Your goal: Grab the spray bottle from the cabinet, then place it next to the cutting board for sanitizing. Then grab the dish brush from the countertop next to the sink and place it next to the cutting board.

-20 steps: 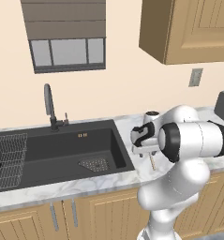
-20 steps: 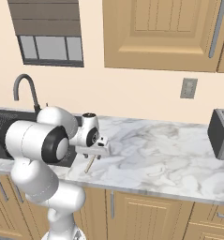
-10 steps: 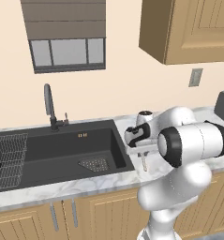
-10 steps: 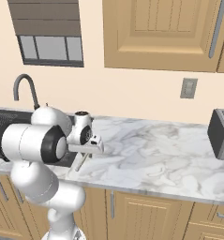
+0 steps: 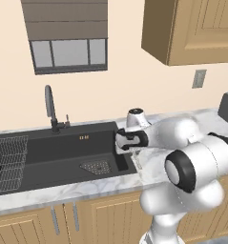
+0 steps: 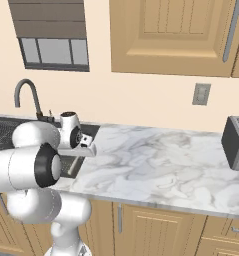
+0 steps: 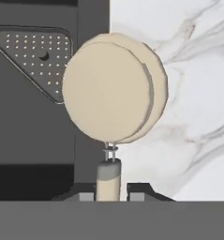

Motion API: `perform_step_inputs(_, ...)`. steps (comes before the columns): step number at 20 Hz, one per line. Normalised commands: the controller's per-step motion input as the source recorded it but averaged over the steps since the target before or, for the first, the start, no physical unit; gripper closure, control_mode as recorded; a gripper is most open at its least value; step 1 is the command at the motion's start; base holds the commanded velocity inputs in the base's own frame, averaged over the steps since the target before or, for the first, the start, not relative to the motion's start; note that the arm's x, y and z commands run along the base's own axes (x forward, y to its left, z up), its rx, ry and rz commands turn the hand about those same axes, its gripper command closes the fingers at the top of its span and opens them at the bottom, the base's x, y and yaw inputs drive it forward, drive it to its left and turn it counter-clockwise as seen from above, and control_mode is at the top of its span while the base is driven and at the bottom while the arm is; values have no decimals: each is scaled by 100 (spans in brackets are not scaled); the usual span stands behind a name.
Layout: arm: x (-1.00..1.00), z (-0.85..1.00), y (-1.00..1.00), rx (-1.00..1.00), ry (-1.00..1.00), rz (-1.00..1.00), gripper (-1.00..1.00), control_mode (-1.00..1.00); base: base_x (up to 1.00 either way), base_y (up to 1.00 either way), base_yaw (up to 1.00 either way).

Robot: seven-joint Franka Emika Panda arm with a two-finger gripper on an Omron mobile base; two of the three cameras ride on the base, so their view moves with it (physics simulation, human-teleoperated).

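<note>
My gripper (image 7: 109, 191) is shut on the thin light handle of the dish brush (image 7: 111, 89). The brush's round beige head points away from the hand. It hangs above the line where the black sink (image 7: 33, 117) meets the white marble countertop (image 7: 193, 84). From the base, the gripper (image 5: 125, 148) hovers over the right rim of the sink (image 5: 63, 152), beside the countertop (image 6: 156, 165). Closed doors of the light-wood cabinet (image 6: 176, 35) hang above. The spray bottle and the cutting board are out of view.
A tall dark faucet (image 5: 49, 107) stands behind the basin, and a wire rack (image 5: 8, 162) sits at its left end. A perforated drain plate (image 7: 36, 51) lies in the sink. A toaster (image 6: 236, 142) stands at the counter's far right, with a wall outlet (image 6: 201, 94) above.
The arm has swung left from the counter toward the sink's right rim, carrying the dish brush with it.
</note>
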Motion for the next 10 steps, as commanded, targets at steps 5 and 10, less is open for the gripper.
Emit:
perform_step_inputs(5, -39, 100, 3, 0, -36, 0, 100, -100, 0, 0, 0)
perform_step_inputs(10, -42, 100, 1, 0, -35, 0, 100, -100, 0, 0, 0)
